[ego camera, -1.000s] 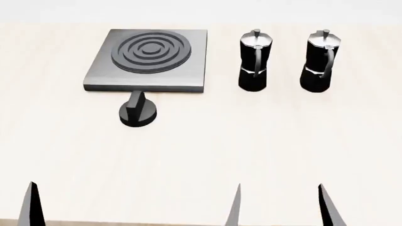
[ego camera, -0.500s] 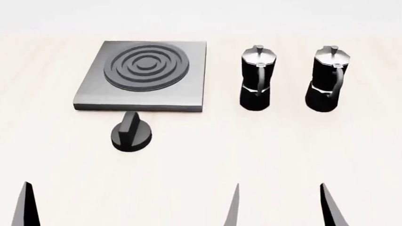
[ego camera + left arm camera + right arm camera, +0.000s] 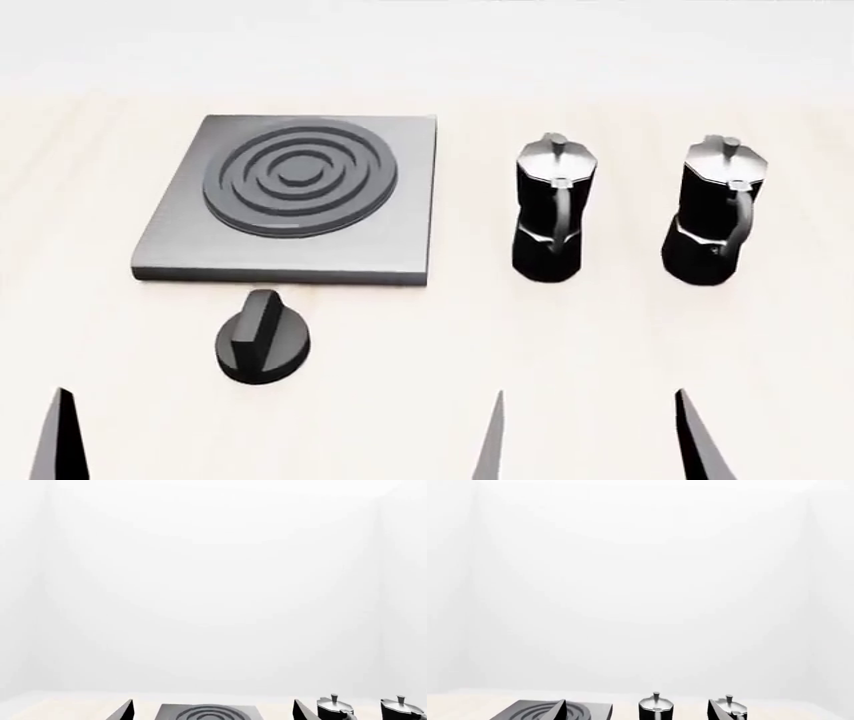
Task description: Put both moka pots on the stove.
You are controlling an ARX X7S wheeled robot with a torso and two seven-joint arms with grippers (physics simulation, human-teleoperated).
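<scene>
Pale wood table (image 3: 561, 340), white walls behind; nearest, right gripper (image 3: 594, 440) fingers spread wide, holding nothing; left gripper, one finger (image 3: 60, 440) in head view, two spread and empty in wrist view; dial knob (image 3: 262, 338) just before stove (image 3: 287, 205); two pots upright on table right of stove, near pot (image 3: 550, 208), far-right pot (image 3: 721, 212), apart.

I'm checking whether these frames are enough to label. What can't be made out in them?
- Left gripper: head view's bottom edge leaves one fingertip.
- Right gripper: only fingertips show; arms out of frame.
- Moka pots: wrist views cut off their bodies.
- Stove: left wrist view shows only a strip.
</scene>
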